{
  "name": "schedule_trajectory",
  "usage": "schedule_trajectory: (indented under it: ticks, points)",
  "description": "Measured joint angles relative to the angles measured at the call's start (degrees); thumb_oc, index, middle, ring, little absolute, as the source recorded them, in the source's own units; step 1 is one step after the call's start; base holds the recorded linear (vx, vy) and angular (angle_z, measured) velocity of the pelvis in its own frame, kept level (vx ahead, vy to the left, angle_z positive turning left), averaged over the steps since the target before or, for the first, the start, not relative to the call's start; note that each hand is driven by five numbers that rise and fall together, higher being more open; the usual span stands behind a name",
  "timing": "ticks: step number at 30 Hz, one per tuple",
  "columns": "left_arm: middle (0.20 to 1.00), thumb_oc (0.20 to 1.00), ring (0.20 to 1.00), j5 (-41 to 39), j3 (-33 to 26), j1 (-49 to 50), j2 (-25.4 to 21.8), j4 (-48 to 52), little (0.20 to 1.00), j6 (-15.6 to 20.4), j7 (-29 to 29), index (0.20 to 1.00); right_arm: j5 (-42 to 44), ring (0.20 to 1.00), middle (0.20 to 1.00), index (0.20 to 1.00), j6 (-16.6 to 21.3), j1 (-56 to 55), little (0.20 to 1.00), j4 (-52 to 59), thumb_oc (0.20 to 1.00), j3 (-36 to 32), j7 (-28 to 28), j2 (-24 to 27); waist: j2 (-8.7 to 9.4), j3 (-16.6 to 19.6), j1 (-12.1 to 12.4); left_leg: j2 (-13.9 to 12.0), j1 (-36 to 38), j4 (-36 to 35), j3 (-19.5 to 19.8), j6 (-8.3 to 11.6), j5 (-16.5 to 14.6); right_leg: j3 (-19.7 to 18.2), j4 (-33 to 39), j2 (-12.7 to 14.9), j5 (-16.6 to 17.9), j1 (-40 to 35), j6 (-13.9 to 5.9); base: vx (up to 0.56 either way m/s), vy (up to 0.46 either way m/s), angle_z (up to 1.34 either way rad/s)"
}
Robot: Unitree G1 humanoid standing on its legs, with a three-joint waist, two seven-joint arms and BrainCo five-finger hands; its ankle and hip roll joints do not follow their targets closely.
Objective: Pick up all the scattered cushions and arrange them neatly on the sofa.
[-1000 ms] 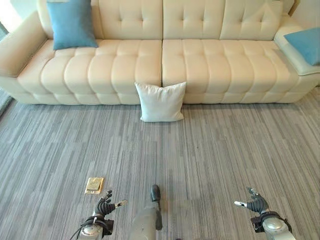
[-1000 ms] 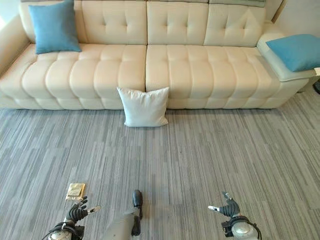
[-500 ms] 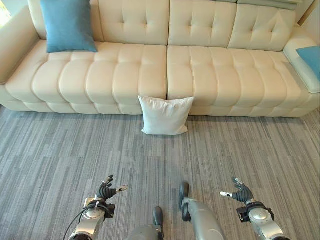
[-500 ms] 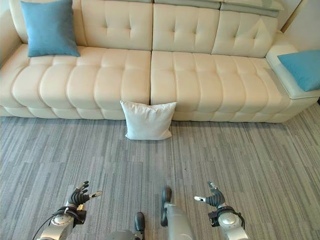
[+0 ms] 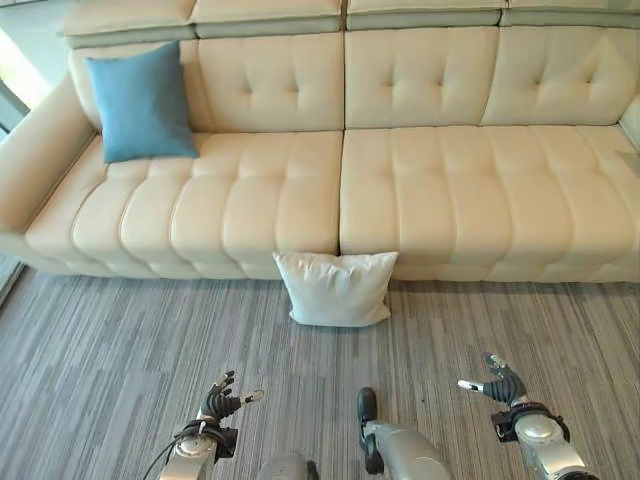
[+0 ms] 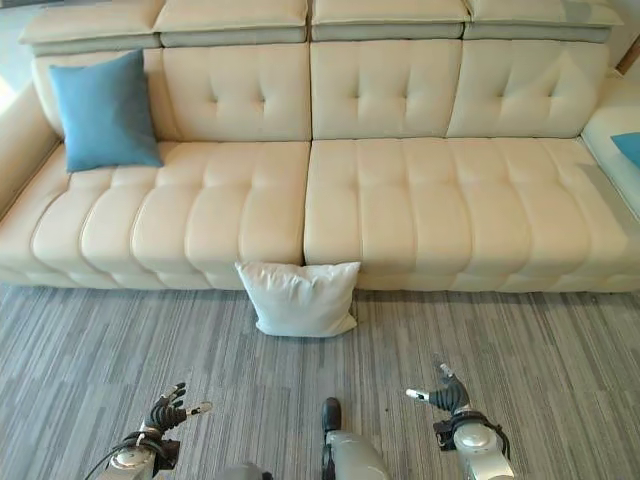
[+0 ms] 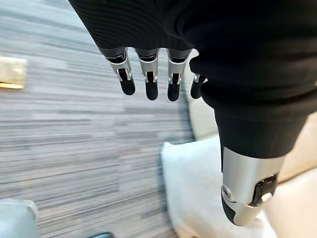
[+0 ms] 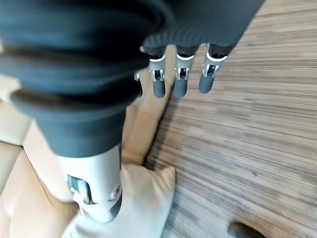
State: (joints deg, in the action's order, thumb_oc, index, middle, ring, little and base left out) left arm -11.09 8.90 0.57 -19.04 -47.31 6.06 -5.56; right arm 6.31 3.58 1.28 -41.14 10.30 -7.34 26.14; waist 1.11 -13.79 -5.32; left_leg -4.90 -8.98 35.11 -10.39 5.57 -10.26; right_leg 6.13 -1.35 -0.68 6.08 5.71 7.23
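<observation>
A white cushion [image 5: 337, 288] stands on the grey carpet, leaning against the front of the cream sofa [image 5: 440, 190] at its middle seam. A blue cushion [image 5: 140, 102] stands upright against the sofa's back at the left end. Another blue cushion [image 6: 629, 147] peeks in on the sofa's right arm. My left hand [image 5: 222, 403] hangs low at the lower left, open and holding nothing. My right hand [image 5: 501, 382] hangs at the lower right, also open and bare. Both are well short of the white cushion [image 7: 198, 193], which lies past the fingers in each wrist view.
Striped grey carpet [image 5: 120, 350] spreads between me and the sofa. A small flat tan object [image 7: 11, 72] lies on the carpet behind my left hand. The sofa's left armrest [image 5: 35, 150] rises at the far left.
The camera has moved closer to the sofa, so sofa and white cushion sit lower and larger. Both hands keep the same open pose.
</observation>
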Motion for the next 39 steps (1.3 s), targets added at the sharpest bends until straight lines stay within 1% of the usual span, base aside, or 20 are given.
schedule_trajectory:
  ticks: [4, 5, 6, 7, 8, 9, 10, 13, 14, 16, 17, 20, 22, 26, 29, 31, 34, 35, 36, 39]
  points:
    - [1.000, 1.000, 1.000, 0.0, 0.0, -0.7, -0.1, 0.1, 1.000, 0.4, 0.0, 1.000, 0.0, 1.000, 1.000, 1.000, -0.4, -0.6, 1.000, -0.2, 1.000, 0.3, -0.2, -0.1, 0.46, -0.5, 0.2, 0.2, -1.4, -19.5, -0.6, -0.33, 3.3, -0.5, 4.3, 0.0, -1.7, -5.5, -1.34, 0.40, 0.106, -0.03]
    - [1.000, 1.000, 1.000, 0.0, 0.0, -0.8, 0.0, -0.1, 1.000, 0.3, -0.1, 1.000, -0.1, 1.000, 1.000, 1.000, -0.5, -0.3, 1.000, -1.8, 1.000, 0.3, -0.3, -0.3, 0.00, -1.2, 0.5, -0.5, -2.9, -27.4, 0.6, 0.21, 9.1, -0.9, 5.8, -1.1, -1.8, -7.8, -1.72, 0.33, 0.124, -0.33]
    - [1.000, 1.000, 1.000, 0.0, 0.0, -0.7, 0.1, -0.1, 1.000, 0.3, -0.1, 1.000, -0.1, 1.000, 1.000, 1.000, -0.5, -0.4, 1.000, -1.8, 1.000, 0.3, -0.4, -0.2, -0.39, -1.4, 1.1, -1.0, -3.0, -29.3, 0.8, 0.27, 10.6, -1.2, 5.8, -1.4, -1.6, -8.4, -1.30, 0.35, 0.143, -0.44]
    - [1.000, 1.000, 1.000, 0.0, 0.0, -0.1, 0.1, -0.2, 1.000, 0.1, -0.1, 1.000, -0.1, 1.000, 1.000, 1.000, -0.5, -0.4, 1.000, -2.1, 1.000, 0.3, -0.8, -0.2, -1.15, -1.6, 1.2, -1.3, -3.4, -31.2, 1.8, 0.58, 13.2, -1.8, 5.9, -2.1, -3.1, -10.2, -2.80, 0.37, 0.192, -0.26]
    - [1.000, 1.000, 1.000, 0.0, 0.0, 0.0, 0.2, -0.3, 1.000, -0.1, -0.1, 1.000, -0.1, 1.000, 1.000, 1.000, -0.6, -0.7, 1.000, -2.3, 1.000, 0.3, -0.8, -0.1, -1.42, -1.6, 1.2, -1.3, -3.4, -31.1, 2.1, 0.64, 14.0, -1.6, 5.9, -2.2, -3.0, -10.9, -1.91, 0.37, 0.211, -0.10]
    - [1.000, 1.000, 1.000, 0.0, 0.0, -0.1, 0.2, -0.3, 1.000, -0.1, -0.1, 1.000, -0.1, 1.000, 1.000, 1.000, -0.8, -1.5, 1.000, -2.4, 1.000, 0.2, -0.8, 0.0, -1.64, -1.5, 1.1, -1.1, -3.3, -31.1, 2.0, 0.33, 15.1, -2.3, 5.9, -2.3, -5.0, -11.9, -3.37, 0.25, 0.154, -0.08]
    - [1.000, 1.000, 1.000, 0.0, 0.0, 0.5, 0.2, -0.2, 1.000, -0.2, -0.1, 1.000, -0.2, 1.000, 1.000, 1.000, -1.1, -1.8, 1.000, -2.4, 1.000, 0.2, -0.7, 0.0, -1.79, -1.4, 1.3, -1.1, -2.6, -32.1, 2.1, -0.20, 15.5, -2.9, 5.5, -2.4, -4.6, -12.3, -2.71, 0.31, 0.201, -0.26]
    - [1.000, 1.000, 1.000, 0.6, 0.1, 1.4, 0.3, -0.5, 1.000, -0.3, 0.1, 1.000, -0.2, 1.000, 1.000, 1.000, -1.2, -2.2, 1.000, -2.4, 1.000, -0.1, -0.8, 0.0, -2.65, -0.9, 1.1, -0.4, -0.2, -32.8, 2.1, -1.42, 16.5, -4.7, 5.5, -2.0, -6.3, -13.6, -4.41, 0.25, 0.192, -0.32]
    - [1.000, 1.000, 1.000, 1.0, 0.0, 1.2, 0.0, -0.7, 1.000, -0.6, 0.1, 1.000, -0.2, 1.000, 1.000, 1.000, -1.3, -2.1, 1.000, -2.4, 1.000, -0.1, -0.7, -0.3, -2.46, -1.0, 1.2, 0.5, 1.4, -33.9, 1.6, -4.75, 17.2, -5.8, 4.4, -1.4, -7.4, -13.2, -5.52, 0.20, 0.213, -0.24]
    - [1.000, 1.000, 1.000, 1.0, 0.0, 0.7, -0.4, -0.5, 1.000, -0.6, 0.1, 1.000, -0.2, 1.000, 1.000, 1.000, -1.3, -2.5, 1.000, -1.8, 1.000, 0.0, -0.6, -1.0, -1.40, -0.9, 1.2, 1.9, 2.1, -34.7, 0.4, -6.32, 17.4, -6.2, 2.6, 0.3, -8.8, -12.5, -7.04, 0.20, 0.249, -0.23]
    - [1.000, 1.000, 1.000, 1.0, 0.1, -0.1, -0.9, -0.4, 1.000, -0.6, 0.3, 1.000, -0.7, 1.000, 1.000, 1.000, -1.3, -1.9, 1.000, -1.6, 1.000, 0.1, -0.5, -1.8, -0.50, -0.9, 1.7, 3.2, 3.0, -34.6, -0.9, -8.13, 15.8, -6.9, -2.7, 1.8, -11.1, -10.2, -8.36, 0.12, 0.204, -0.30]
    - [1.000, 1.000, 1.000, 1.0, 0.0, -1.6, -2.2, 0.1, 1.000, -0.6, 0.3, 1.000, -0.7, 1.000, 1.000, 1.000, -1.3, 0.3, 1.000, -0.8, 1.000, 0.5, 0.0, -2.8, -0.60, -1.2, 1.8, 3.8, 3.7, -34.7, -3.2, -9.72, 14.5, -7.7, -18.9, 3.3, -15.1, -1.7, -11.39, 0.13, 0.195, -0.38]
    - [1.000, 1.000, 1.000, 1.0, -0.1, -1.7, -3.0, -0.2, 1.000, -0.6, -0.2, 1.000, -0.7, 1.000, 1.000, 1.000, -1.1, 0.7, 1.000, 1.4, 1.000, 0.5, 0.2, -3.2, -0.01, -1.4, 2.0, 5.3, 5.2, -35.0, -4.9, -11.15, 13.0, -7.3, -29.1, 6.0, -16.6, 4.8, -12.01, 0.11, 0.067, -0.39]
    - [1.000, 1.000, 1.000, 1.0, -0.5, -1.7, -3.3, -1.3, 1.000, -0.6, -0.3, 1.000, -0.7, 1.000, 1.000, 1.000, -1.1, 0.5, 1.000, 2.2, 1.000, 1.9, 0.4, -3.1, -0.02, -2.4, 1.6, 6.2, 6.2, -34.8, -4.1, -10.77, 10.8, -7.3, -22.6, 6.9, -16.7, 10.2, -12.47, 0.22, -0.020, -0.04]
    - [1.000, 1.000, 1.000, 1.0, -0.7, -1.1, -3.4, -0.9, 1.000, -0.5, -0.7, 1.000, -0.7, 1.000, 1.000, 1.000, -1.2, -1.0, 1.000, 2.1, 1.000, 2.5, 0.4, -2.9, 1.74, -2.6, 1.0, 8.4, 6.3, -34.1, -2.1, -10.87, 10.5, -7.9, -13.9, 7.4, -12.6, 11.0, -13.15, 0.06, -0.081, 0.63]
    - [1.000, 1.000, 1.000, 0.9, -1.5, -1.2, -3.4, -0.6, 1.000, -0.5, -1.0, 1.000, -0.8, 1.000, 1.000, 1.000, -1.1, -0.9, 1.000, 2.1, 1.000, 2.5, 0.2, -2.5, 2.60, -3.0, 1.3, 9.4, 5.2, -31.9, -0.2, -10.94, 9.0, -7.8, -13.0, 7.5, -9.5, 10.9, -11.56, -0.02, -0.172, 0.56]
    - [1.000, 1.000, 1.000, 0.9, -1.5, -1.8, -4.2, 0.5, 1.000, -0.1, -1.7, 1.000, -2.2, 1.000, 1.000, 1.000, -0.9, 1.0, 1.000, 2.5, 1.000, 2.6, -0.7, -0.8, 2.39, -4.1, 2.2, 8.3, -0.1, -25.3, 2.0, -8.41, 6.9, -6.6, -11.8, 6.9, -4.4, 12.4, -10.73, -0.13, -0.159, 0.36]
    - [1.000, 1.000, 1.000, 0.5, -1.5, -2.3, -4.2, 0.5, 1.000, 0.1, -2.1, 1.000, -2.9, 1.000, 1.000, 1.000, -0.9, 3.0, 1.000, 2.7, 1.000, 2.8, -1.3, -0.1, 1.68, -4.8, 3.2, 7.5, -2.2, -23.8, 2.4, -8.70, 7.2, -5.5, -12.1, 6.5, -2.3, 13.3, -10.45, -0.22, -0.224, 0.19]
    - [1.000, 1.000, 1.000, 0.5, -1.5, -2.3, -4.2, 0.5, 1.000, 0.1, -2.1, 1.000, -2.9, 1.000, 1.000, 1.000, -0.9, 3.0, 1.000, 2.7, 1.000, 2.8, -1.3, -0.1, 1.68, -4.8, 3.2, 7.5, -2.2, -23.8, 2.4, -8.70, 7.2, -5.5, -12.1, 6.5, -2.3, 13.3, -10.45, -0.17, -0.164, 0.29]
    - [1.000, 1.000, 1.000, -2.5, 0.4, -10.3, -6.0, 1.1, 1.000, 1.4, -4.4, 1.000, -3.0, 1.000, 1.000, 1.000, 0.2, 13.3, 1.000, 1.3, 1.000, 6.1, -4.0, 3.5, 1.11, -8.0, 3.2, 5.1, -14.5, -14.7, 4.7, -6.92, 4.8, -2.9, -16.7, 4.9, -3.1, 23.0, -8.26, -0.11, -0.107, 0.24]
